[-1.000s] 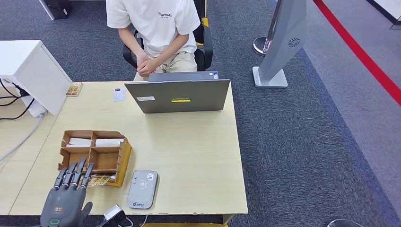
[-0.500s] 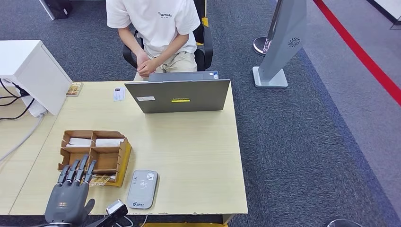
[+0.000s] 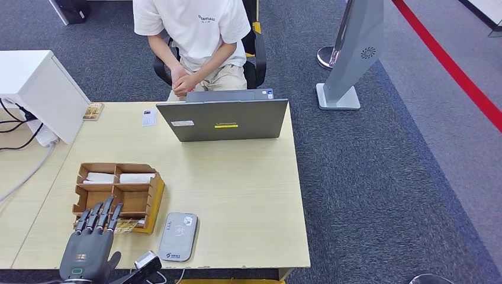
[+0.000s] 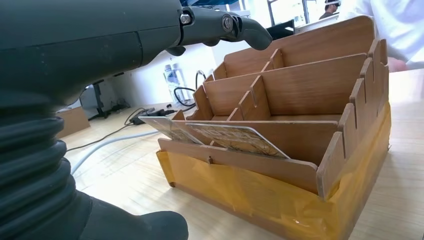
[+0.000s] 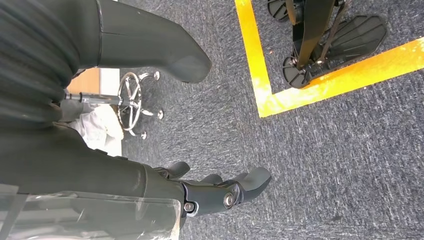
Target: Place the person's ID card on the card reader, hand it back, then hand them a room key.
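A light wooden table (image 3: 237, 195) spans the head view, and a person (image 3: 192, 35) in a white shirt sits at its far edge, hands clasped, behind a grey laptop (image 3: 224, 119) that stands open on the table. Toward the near left corner rests a wooden card organizer (image 3: 118, 192) with several compartments; two white items lie in its far compartments, and patterned room key cards (image 4: 220, 135) lean tilted in its nearest slot. The left hand (image 3: 89, 251) hovers just short of that nearest slot, fingers straight and slightly apart, holding nothing, fingertips reaching over the organizer's front edge. Just beside the organizer lies the flat grey card reader (image 3: 178, 236), nothing on top of it. The right hand (image 5: 220, 192) hangs over grey carpet, fingers nearly straight and empty. A small white card (image 3: 148, 118) lies on the table left of the laptop, near the person.
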